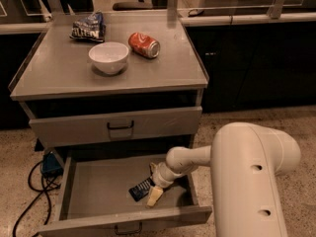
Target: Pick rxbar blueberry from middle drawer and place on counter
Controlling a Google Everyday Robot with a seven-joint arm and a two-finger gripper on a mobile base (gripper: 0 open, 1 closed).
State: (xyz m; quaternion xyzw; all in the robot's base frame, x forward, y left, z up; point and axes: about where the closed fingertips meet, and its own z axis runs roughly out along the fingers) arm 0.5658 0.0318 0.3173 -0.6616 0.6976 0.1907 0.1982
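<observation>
My gripper [154,191] is down in the middle drawer [98,194]. The rxbar blueberry [139,189] lies on the drawer floor, touching it, toward the drawer's middle. Its long side slants toward the gripper. The claw is open and does not hold it.

A speckled beige terrazzo floor [256,116] meets a long dark-fronted cabinet [256,63] with a pale top edge; black cables [29,180] (loosely coiled) lie at left.
</observation>
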